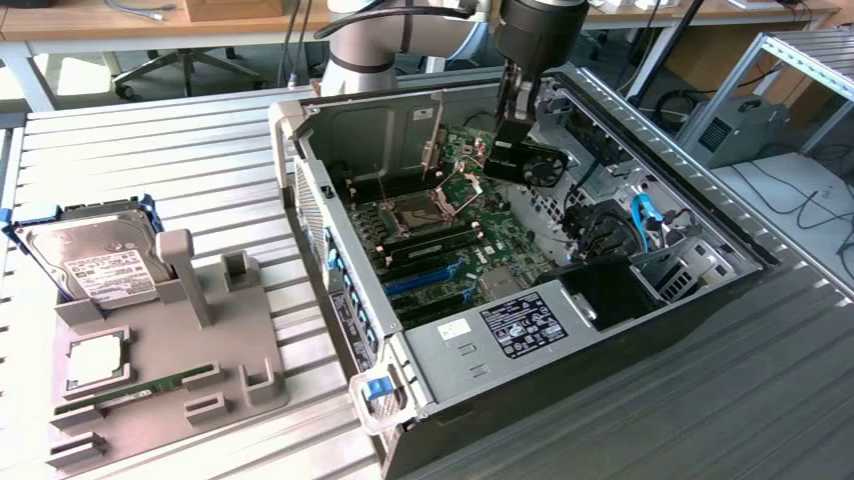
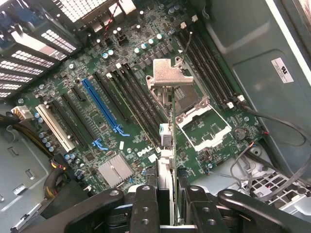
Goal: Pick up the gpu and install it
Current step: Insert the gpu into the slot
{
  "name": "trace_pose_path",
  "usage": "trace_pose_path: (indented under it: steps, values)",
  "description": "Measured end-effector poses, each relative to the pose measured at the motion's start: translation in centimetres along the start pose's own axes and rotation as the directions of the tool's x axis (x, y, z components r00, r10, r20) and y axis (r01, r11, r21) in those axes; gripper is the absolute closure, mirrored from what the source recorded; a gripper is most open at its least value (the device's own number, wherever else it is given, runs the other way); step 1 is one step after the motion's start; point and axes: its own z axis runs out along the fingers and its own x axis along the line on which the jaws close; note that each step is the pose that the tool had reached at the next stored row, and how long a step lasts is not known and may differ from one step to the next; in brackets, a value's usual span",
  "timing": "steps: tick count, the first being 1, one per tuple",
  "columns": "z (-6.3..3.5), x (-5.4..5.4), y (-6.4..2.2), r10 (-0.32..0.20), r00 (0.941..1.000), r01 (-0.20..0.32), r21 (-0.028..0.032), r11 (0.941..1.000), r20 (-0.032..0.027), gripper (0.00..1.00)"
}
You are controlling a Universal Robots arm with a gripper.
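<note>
Black gripper (image 1: 514, 122) partly closed, clamping the thin green-board, black-cooler gpu (image 1: 526, 160) by its upper edge above the green motherboard (image 2: 141, 145); looks stiff, light, fragile, so hold edges only.

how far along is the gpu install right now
Done: the gpu is off the table and up inside the open computer case. In hand: the gripper is clamped on it, with the card held edge-on above the motherboard. Left: it is not yet seated; the expansion slots, the blue slot included, are empty.
</note>
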Motion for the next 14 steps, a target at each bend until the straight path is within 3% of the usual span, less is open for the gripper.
trace_pose_path:
  steps: [14]
  values:
    - [0.00,0.00,0.00,-0.043,0.9991,0.043,-0.0012,0.9991,0.0014,0.73]
